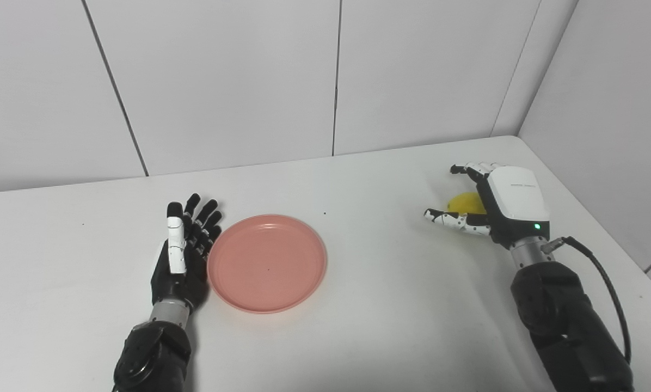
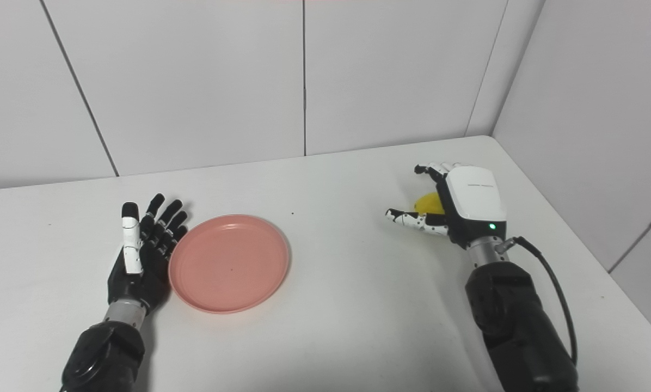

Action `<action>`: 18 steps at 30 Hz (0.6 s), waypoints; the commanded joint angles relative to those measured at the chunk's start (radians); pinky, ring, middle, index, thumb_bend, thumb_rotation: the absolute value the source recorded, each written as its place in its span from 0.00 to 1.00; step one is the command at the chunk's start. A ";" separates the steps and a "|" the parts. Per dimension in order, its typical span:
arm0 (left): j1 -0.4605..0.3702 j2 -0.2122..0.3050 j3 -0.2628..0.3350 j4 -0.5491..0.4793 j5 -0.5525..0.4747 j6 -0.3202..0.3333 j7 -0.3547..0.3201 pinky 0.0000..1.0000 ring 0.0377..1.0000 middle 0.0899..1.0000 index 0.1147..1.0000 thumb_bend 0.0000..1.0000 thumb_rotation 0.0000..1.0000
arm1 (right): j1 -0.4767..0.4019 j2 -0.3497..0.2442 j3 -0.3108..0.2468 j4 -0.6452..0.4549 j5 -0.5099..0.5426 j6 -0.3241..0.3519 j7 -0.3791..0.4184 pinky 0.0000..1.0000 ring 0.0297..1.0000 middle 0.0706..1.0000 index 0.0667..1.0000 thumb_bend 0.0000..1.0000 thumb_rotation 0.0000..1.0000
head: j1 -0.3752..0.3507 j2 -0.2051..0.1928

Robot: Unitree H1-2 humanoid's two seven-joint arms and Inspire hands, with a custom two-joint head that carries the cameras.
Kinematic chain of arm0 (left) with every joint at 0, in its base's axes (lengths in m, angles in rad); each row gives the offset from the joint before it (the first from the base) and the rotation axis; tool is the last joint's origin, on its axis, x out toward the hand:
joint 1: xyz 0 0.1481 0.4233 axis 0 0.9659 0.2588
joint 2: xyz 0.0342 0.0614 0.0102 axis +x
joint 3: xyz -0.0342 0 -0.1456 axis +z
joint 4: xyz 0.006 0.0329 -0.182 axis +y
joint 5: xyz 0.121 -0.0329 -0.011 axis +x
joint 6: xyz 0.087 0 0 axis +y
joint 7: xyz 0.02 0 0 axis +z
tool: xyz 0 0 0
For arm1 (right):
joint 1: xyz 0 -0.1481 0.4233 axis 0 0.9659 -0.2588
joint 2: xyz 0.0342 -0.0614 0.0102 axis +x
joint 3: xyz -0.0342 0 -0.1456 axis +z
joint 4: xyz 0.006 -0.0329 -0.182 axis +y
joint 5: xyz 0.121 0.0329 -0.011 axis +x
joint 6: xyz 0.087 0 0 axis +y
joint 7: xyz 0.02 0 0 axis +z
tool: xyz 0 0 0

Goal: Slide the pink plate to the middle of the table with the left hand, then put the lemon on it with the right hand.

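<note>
L hand point(image 1: 181, 256) at plate's point(image 1: 267, 263) 9 o'clock, fingers spread, touching rim; R hand point(image 1: 497, 204) fingers apart, cupped round lemon point(image 1: 465, 203), grip unclear.

From my remote seat, the bench point(image 1: 358, 326) looks like smooth matt white laminate. The pink plate point(image 1: 267, 263) reads as smooth plastic with a soft satin sheen. My left hand point(image 1: 183, 256) is matt black plastic with one glossy white panel; its wrist is a bare metal ring. My right hand point(image 1: 508, 204) wears a glossy white plastic shell. The lemon point(image 1: 465, 203) looks yellow and dull. The wall panels point(image 1: 222, 81) are smooth, matt white.
</note>
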 commanded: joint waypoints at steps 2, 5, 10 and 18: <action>0.018 0.007 -0.005 0.028 0.006 0.056 0.010 1.00 0.96 0.93 0.98 0.82 0.89 | -0.064 -0.024 -0.004 0.008 -0.004 0.031 -0.052 0.80 0.74 0.71 0.68 0.77 0.78 | 0.005 0.006; 0.018 0.007 -0.006 0.034 0.006 0.055 0.010 1.00 0.95 0.92 0.98 0.83 0.89 | -0.084 -0.027 0.006 0.037 -0.009 0.035 -0.067 0.80 0.74 0.71 0.67 0.77 0.78 | 0.006 0.006; 0.019 0.001 -0.008 0.032 -0.001 0.061 0.007 1.00 0.95 0.93 0.97 0.85 0.87 | -0.119 -0.038 0.031 0.094 -0.037 0.038 -0.107 0.82 0.74 0.70 0.65 0.78 0.80 | 0.011 0.005; 0.023 0.002 -0.023 0.019 0.010 0.078 0.008 1.00 0.94 0.92 0.96 0.87 0.87 | -0.140 -0.045 0.053 0.117 -0.026 0.038 -0.122 0.81 0.74 0.71 0.66 0.77 0.81 | 0.014 0.005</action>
